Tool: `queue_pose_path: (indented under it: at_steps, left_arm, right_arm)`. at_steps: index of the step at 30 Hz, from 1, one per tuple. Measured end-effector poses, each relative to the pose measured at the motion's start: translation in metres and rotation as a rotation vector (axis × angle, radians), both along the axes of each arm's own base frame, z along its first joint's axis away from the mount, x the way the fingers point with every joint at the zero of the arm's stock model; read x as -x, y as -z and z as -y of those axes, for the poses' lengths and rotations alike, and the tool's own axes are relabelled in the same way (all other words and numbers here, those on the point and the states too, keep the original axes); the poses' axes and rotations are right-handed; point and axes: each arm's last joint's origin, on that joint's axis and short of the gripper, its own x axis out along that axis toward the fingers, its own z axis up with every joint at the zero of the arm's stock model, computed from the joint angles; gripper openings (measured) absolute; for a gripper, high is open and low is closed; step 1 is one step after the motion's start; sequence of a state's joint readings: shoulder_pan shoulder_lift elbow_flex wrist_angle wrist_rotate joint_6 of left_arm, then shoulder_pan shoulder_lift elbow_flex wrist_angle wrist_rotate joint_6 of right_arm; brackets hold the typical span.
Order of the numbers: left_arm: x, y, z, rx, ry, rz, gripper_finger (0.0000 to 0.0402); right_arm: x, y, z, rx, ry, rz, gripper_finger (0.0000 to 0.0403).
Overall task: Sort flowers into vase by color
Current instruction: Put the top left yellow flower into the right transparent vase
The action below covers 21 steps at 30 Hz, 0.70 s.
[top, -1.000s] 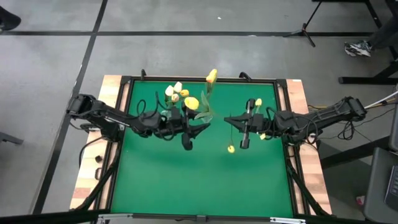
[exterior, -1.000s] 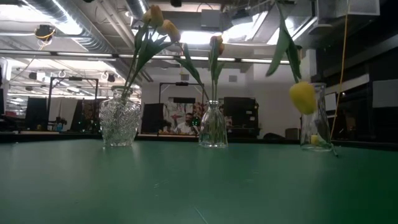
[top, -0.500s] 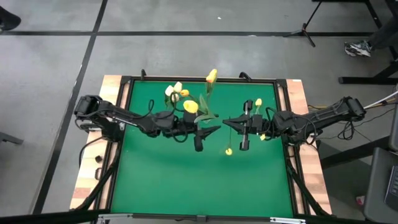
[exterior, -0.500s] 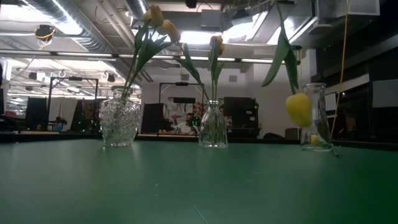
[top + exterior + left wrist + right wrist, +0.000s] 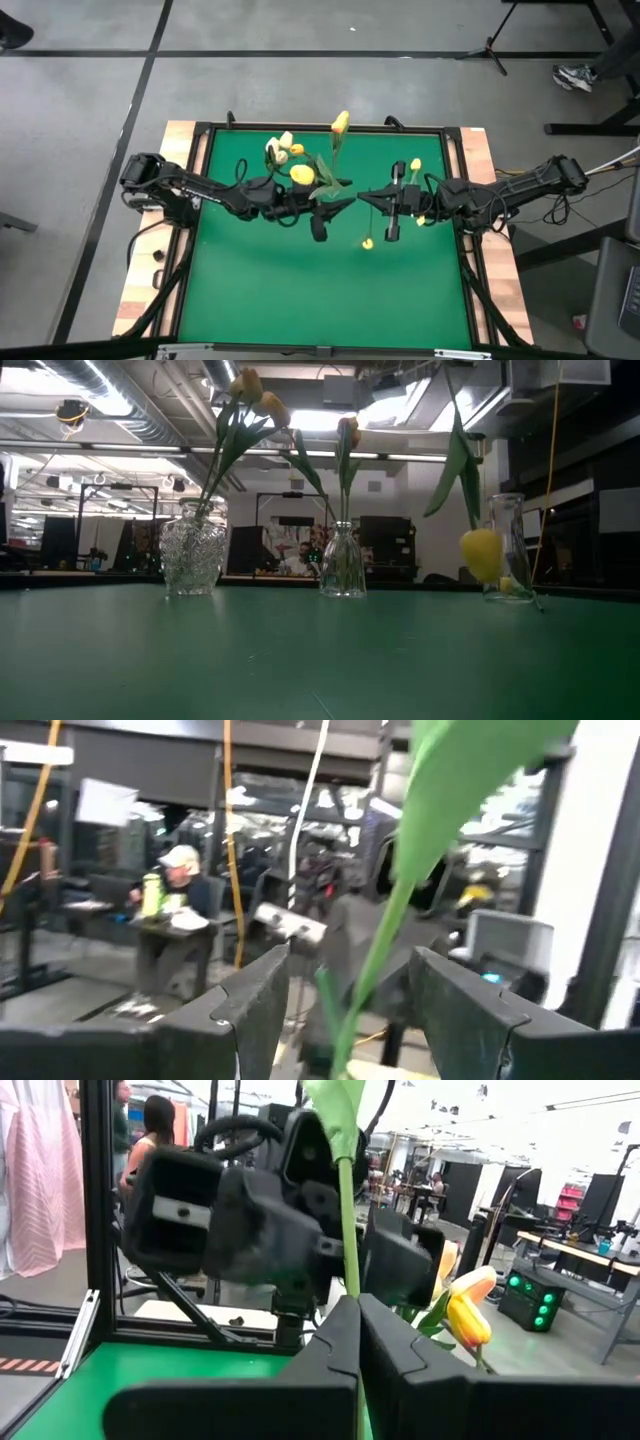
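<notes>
The right gripper is clamped tight on the thin green stem of a yellow tulip, near the middle of the table. The stem runs roughly vertical, and the bud hangs head-down below the gripper, just above the table. The left gripper faces it from the other side, fingers half open, with the same stem standing in the gap between them and not yet pinched. So both grippers meet at this one flower, the right holding and the left placed to take it.

Toward the table's far edge stand three glass vases. The cut-glass vase holds several yellow-headed tulips, the slim middle vase one or two orange-yellow ones, and the tall vase behind the hanging bud shows something yellow near its base.
</notes>
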<state>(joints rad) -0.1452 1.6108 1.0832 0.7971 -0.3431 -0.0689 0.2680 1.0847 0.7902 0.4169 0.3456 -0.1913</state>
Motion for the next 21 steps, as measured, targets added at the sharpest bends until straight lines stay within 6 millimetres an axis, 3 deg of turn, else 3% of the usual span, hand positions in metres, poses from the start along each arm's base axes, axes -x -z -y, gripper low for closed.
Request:
queue_pose_path:
  at_steps: [14, 21]
  left_arm:
    - [0.0004, -0.0021, 0.0008, -0.011, 0.043, 0.019, 0.0203]
    - [0.0001, -0.0003, -0.0008, -0.004, -0.013, 0.0, 0.0145]
  right_arm:
    - [-0.0001, 0.0009, 0.0, -0.002, -0.001, -0.008, 0.0]
    - [-0.0001, 0.0008, -0.0008, -0.018, -0.028, -0.006, 0.0]
